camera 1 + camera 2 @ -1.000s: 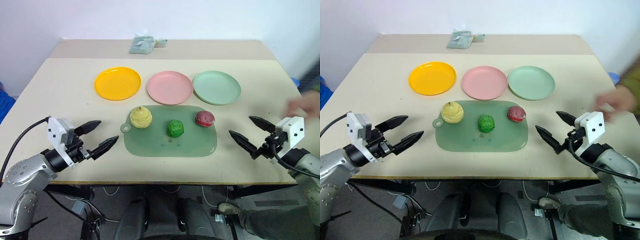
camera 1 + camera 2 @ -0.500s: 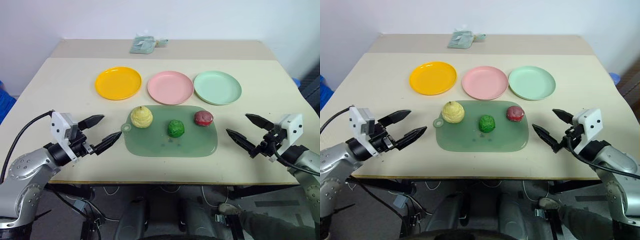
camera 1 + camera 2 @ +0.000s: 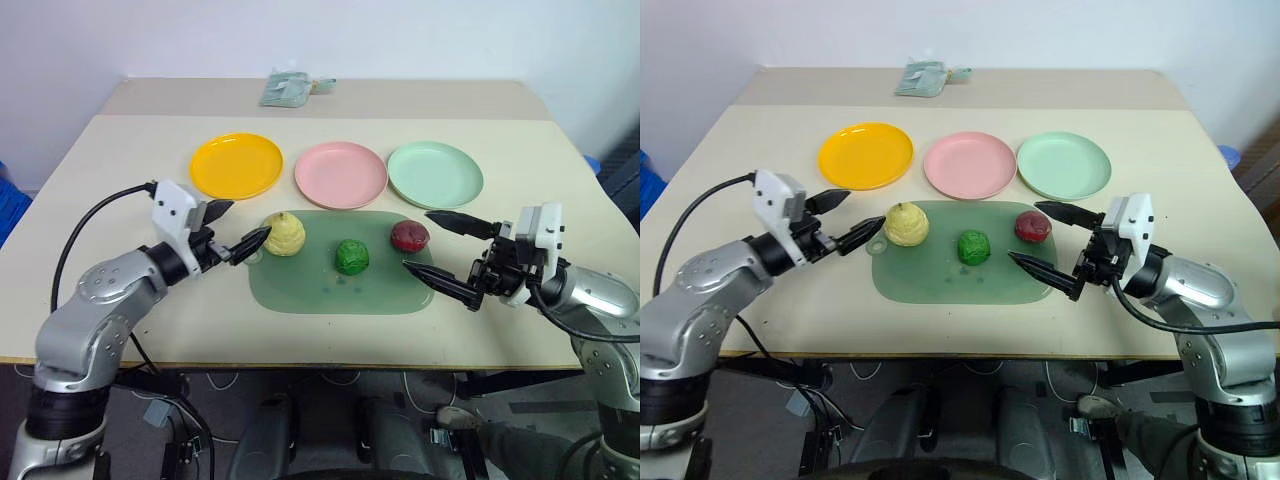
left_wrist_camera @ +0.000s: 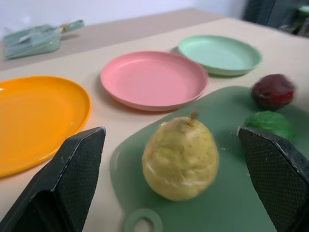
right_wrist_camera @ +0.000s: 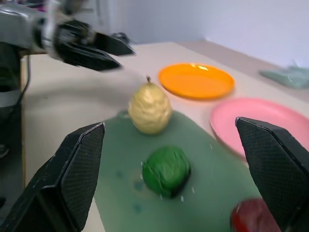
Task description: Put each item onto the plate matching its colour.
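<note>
The pale yellow pear-shaped toy (image 3: 283, 234), the dark green leafy ball (image 3: 351, 256) and the dark red round toy (image 3: 409, 236) sit on the big green cutting board (image 3: 340, 290). All 3 round plastic plates (image 3: 340, 174) are bare. The left gripper (image 3: 234, 229) is wide open beside the pear. The right gripper (image 3: 438, 250) is wide open near the red toy.

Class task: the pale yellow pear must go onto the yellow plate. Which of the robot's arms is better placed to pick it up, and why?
Left. The left gripper is open right beside the pear, with the yellow plate on its side. The right gripper is near the red item.
</note>
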Action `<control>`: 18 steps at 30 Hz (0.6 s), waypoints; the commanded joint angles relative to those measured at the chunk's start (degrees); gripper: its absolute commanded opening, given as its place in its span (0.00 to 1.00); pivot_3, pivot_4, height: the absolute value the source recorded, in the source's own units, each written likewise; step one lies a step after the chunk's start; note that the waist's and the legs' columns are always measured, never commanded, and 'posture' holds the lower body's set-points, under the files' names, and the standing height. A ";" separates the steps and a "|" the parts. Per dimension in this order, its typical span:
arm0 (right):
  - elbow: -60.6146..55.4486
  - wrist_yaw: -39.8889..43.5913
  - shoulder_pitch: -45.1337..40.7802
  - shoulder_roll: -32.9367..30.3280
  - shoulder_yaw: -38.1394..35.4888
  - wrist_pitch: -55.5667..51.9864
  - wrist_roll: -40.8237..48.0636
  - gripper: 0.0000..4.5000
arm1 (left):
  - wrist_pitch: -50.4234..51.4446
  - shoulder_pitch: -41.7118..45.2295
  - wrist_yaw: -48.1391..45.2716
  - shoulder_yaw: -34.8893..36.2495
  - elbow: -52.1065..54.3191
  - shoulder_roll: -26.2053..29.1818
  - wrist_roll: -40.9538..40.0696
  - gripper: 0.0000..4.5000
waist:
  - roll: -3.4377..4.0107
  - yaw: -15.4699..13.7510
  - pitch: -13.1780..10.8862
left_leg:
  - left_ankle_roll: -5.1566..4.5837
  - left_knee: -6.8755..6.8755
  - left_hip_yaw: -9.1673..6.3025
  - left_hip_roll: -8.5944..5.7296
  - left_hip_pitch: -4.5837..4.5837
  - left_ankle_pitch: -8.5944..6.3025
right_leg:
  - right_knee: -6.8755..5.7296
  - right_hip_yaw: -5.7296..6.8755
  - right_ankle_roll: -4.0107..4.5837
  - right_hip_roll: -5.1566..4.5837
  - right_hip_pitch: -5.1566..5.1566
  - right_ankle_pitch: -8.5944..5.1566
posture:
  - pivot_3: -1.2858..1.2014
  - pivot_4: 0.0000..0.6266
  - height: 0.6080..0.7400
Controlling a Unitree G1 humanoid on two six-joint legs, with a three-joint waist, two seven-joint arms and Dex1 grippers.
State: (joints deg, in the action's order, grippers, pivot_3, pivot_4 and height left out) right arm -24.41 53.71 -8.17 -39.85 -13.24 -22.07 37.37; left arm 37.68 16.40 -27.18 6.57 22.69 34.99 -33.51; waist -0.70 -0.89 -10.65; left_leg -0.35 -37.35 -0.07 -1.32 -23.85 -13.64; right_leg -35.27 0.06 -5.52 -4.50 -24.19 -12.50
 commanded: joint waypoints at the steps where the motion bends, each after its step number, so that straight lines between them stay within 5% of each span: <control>1: -0.38 0.72 -1.53 -0.62 0.36 0.68 0.35 0.98 | 1.20 3.84 3.39 -2.99 -2.35 -2.44 3.63 1.00 | -0.01 0.05 -0.01 | 0.00 0.00 0.00 -0.01 0.00 0.00 | 0.00 0.00 -0.01 0.00 0.00 0.00 | 0.52 0.24 1.00; 9: -3.03 3.92 1.41 -1.46 1.96 2.02 -0.50 0.98 | 3.48 8.70 5.26 -9.74 -9.22 -9.55 8.41 1.00 | -0.03 0.13 -0.01 | 0.00 0.02 -0.01 -0.01 0.00 0.00 | -0.03 0.00 -0.18 -0.01 -0.01 0.10 | 0.52 0.24 1.00; 17: -4.91 1.82 0.66 -0.61 3.39 2.19 -1.21 0.98 | 3.48 9.39 3.10 -10.77 -12.04 -9.38 11.92 1.00 | -0.03 0.14 -0.01 | 0.00 0.01 -0.03 0.00 0.00 0.00 | -0.05 0.00 -0.17 -0.01 -0.02 0.10 | 0.52 0.24 1.00; 18: -5.38 1.32 0.66 -0.47 3.68 2.13 -1.30 0.99 | 3.39 9.74 3.00 -10.89 -12.75 -9.72 12.27 0.94 | -0.03 0.11 -0.01 | 0.00 0.01 -0.03 0.00 0.01 0.00 | -0.05 0.00 -0.16 -0.02 -0.02 0.09 | 0.52 0.24 1.00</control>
State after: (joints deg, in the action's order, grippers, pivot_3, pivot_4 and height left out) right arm -27.19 55.85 -6.84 -40.45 -9.35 -20.58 36.07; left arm 41.65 24.86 -23.75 -4.37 9.91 25.09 -22.27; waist -0.72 -0.78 -10.66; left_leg -0.36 -37.35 -0.10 -1.33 -23.85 -13.63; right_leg -35.31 0.06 -5.67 -4.52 -24.21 -12.41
